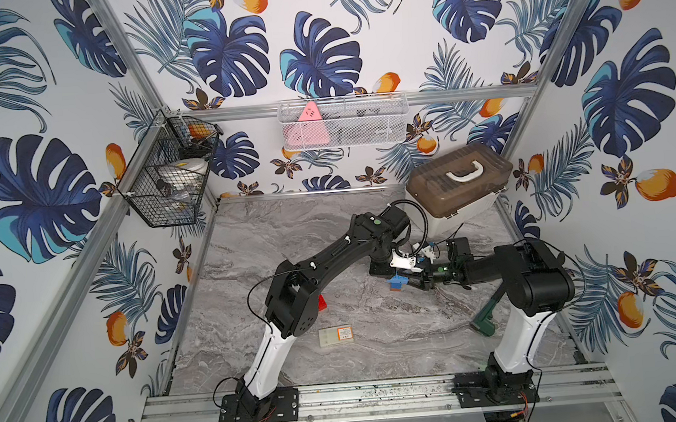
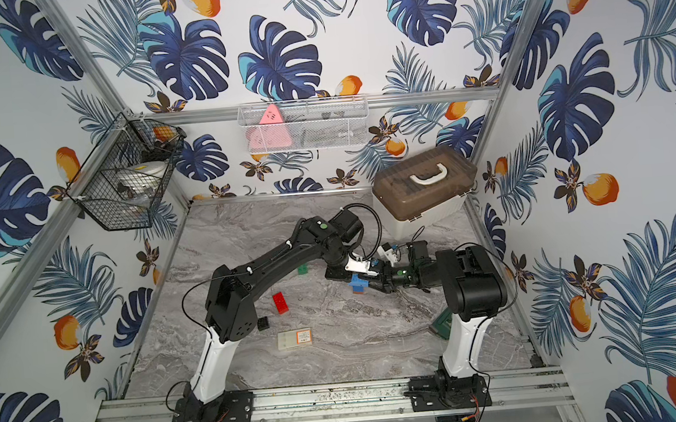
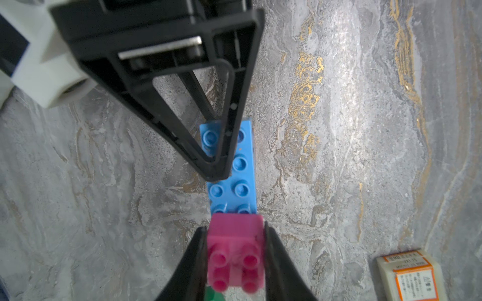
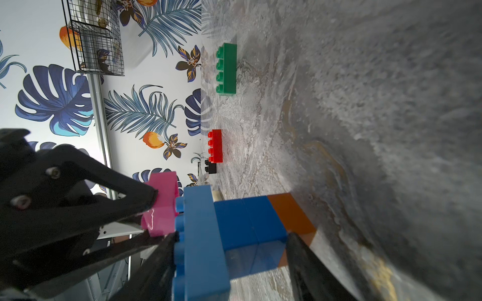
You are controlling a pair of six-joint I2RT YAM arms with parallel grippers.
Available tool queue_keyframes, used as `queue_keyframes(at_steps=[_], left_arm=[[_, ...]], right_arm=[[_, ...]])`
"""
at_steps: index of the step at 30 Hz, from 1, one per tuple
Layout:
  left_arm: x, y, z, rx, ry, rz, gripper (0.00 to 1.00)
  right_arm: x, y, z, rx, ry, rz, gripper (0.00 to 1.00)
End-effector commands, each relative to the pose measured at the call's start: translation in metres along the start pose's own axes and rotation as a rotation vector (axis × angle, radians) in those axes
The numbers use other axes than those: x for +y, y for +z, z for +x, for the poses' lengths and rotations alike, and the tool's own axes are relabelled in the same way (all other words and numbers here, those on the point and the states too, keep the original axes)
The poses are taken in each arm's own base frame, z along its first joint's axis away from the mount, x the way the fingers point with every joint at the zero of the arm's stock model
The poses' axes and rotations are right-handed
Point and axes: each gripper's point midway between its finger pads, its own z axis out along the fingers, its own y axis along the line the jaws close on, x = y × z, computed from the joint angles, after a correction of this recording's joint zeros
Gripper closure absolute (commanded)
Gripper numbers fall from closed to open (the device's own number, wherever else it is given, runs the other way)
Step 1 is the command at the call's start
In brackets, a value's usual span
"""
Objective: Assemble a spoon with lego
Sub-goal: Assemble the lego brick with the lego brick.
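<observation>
Roughly halfway, by my read. The spoon (image 1: 395, 283) sits just toward 3 o'clock of the surface (image 1: 379, 340) centre, orange brick (image 4: 292, 213) end down against the surface. Above it come the blue stem bricks (image 4: 247, 221), and the long blue brick (image 3: 242, 166) is pressed on top as the first layer of the head.

The left tool (image 3: 234, 229) is clamped narrow on the pink brick (image 3: 234, 250), studs up, over one end of the long blue brick. In the right wrist view, pink touches the blue studs; can't tell if it's fully seated.

The right tool (image 4: 230, 242) is at half width, gripping the spoon to steady it. One finger (image 3: 216, 169) is on the studded top and the other is down by the stem.

Loose on the surface in a top view, all apart from each other:
- green brick (image 2: 302, 269), at 10 o'clock of the spoon
- red brick (image 2: 280, 303), at 9 o'clock
- black brick (image 2: 262, 323), at 8 o'clock

Left to do: press pink home, then add green, red and black to finish the head.
</observation>
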Motion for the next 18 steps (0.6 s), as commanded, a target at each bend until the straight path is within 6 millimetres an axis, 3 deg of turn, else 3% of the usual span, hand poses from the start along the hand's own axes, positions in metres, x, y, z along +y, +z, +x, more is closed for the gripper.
queue_keyframes(at_steps=[1, 18], left_arm=[[0.003, 0.0, -0.001, -0.006, -0.014, -0.015, 0.97], [-0.007, 0.008, -0.002, -0.002, 0.001, 0.029, 0.96]], right_arm=[[-0.01, 0.001, 0.002, -0.006, 0.02, 0.047, 0.33], [-0.011, 0.001, 0.003, -0.001, 0.023, 0.046, 0.33]])
